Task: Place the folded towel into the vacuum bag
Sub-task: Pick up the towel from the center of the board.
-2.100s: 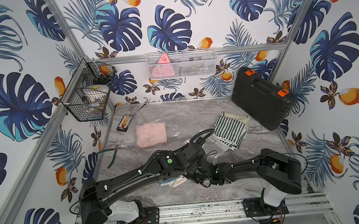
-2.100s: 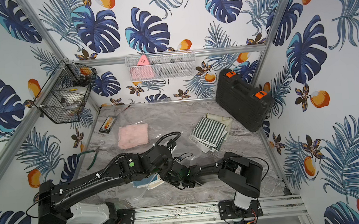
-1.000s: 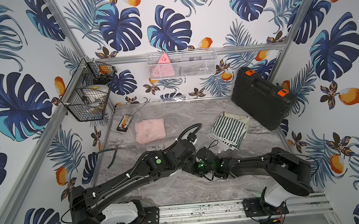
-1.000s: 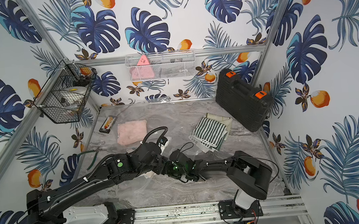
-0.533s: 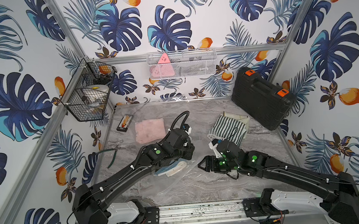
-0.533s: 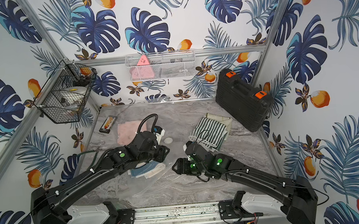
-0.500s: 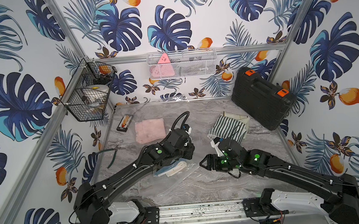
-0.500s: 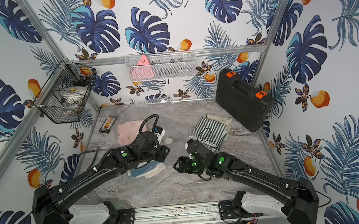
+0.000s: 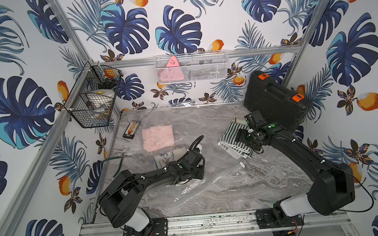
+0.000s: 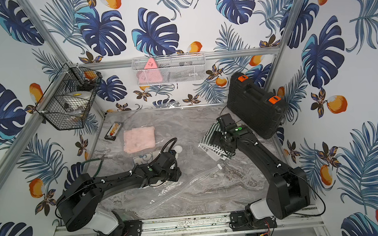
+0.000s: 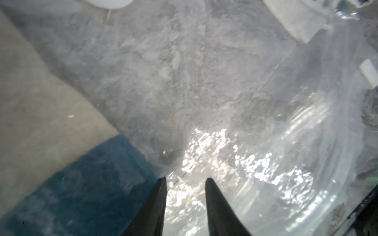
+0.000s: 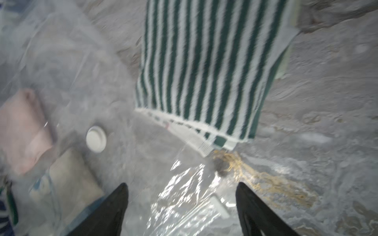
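The left gripper (image 11: pixel 185 181) is lying low on the crinkly transparent vacuum bag (image 9: pixel 203 185) mid-tabletop, jaws slightly parted, seemingly gripping nothing. The right gripper (image 12: pixel 182 190) is hovering, jaws spread wide, above the folded green-and-white striped towel (image 9: pixel 233 140) near the right edge.

No lettering, label, brand, number or sign can be read anywhere in these views; every printed mark is too small or blurred.
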{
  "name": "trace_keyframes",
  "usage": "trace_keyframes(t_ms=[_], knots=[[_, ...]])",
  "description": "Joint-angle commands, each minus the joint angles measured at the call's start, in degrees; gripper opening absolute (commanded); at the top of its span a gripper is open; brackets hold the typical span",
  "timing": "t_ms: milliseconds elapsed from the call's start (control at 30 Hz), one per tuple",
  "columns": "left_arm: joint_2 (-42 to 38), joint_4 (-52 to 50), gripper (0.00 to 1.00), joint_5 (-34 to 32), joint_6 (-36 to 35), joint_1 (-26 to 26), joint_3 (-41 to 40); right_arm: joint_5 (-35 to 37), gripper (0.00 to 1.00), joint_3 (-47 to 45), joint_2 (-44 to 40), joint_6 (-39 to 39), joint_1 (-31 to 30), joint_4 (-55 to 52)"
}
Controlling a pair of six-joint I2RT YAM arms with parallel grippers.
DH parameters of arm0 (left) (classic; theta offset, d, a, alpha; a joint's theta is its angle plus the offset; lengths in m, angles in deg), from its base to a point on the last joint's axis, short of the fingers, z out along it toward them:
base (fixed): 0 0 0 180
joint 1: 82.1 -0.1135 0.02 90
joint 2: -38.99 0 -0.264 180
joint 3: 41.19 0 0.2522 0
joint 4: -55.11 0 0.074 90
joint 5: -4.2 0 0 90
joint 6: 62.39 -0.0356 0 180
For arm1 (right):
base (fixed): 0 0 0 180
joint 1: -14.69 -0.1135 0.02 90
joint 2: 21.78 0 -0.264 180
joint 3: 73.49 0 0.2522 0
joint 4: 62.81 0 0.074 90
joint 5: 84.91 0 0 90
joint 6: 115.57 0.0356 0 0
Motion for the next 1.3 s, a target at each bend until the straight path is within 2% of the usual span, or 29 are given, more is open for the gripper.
trace_keyframes(t_ms=[0, 133, 300, 467, 600, 700, 833, 967, 1033, 1267], knots=[[-2.2, -5.0, 0.38, -5.4, 1.4, -0.7, -1.2, 3.8, 0.86, -1.4, 1.8, 2.1, 3.8, 4.4], [-5.2, -10.3, 0.39, -8.4, 0.4, -1.0, -1.1, 2.1, 0.94, -0.8, 6.7, 0.2, 7.0, 6.1], [-7.1, -10.3, 0.4, -3.2, -1.0, -1.0, 2.6, -4.3, 0.97, -4.4, 10.4, 0.7, 10.3, 11.4], [-6.3, -10.8, 0.4, -1.1, -1.2, 0.9, 7.2, -9.2, 0.96, -7.6, 13.6, 1.6, 11.3, 16.0], [-5.5, -10.2, 0.4, -0.7, -0.9, 2.9, 8.2, -12.6, 0.9, -10.2, 15.7, 2.8, 11.6, 21.4], [-4.8, -10.2, 0.4, -1.0, -0.7, 4.4, 8.5, -13.8, 0.77, -12.4, 15.6, 3.1, 11.8, 25.3], [-5.3, -10.4, 0.4, -1.6, -0.6, 4.9, 8.8, -14.4, 0.39, -14.1, 12.6, 1.8, 11.8, 27.6], [-6.2, -11.6, 0.4, -2.6, -1.3, 5.0, 9.7, -15.0, 0.16, -12.6, 8.4, -0.6, 11.8, 25.2], [-6.4, -11.8, 0.4, -2.7, -1.4, 4.9, 10.0, -14.3, 0.1, -10.1, 5.5, -1.8, 11.7, 21.6], [-6.1, -10.8, 0.4, -2.0, -0.3, 4.9, 10.4, -9.8, 0.02, -2.5, -3.4, -5.8, 10.0, 9.1]])
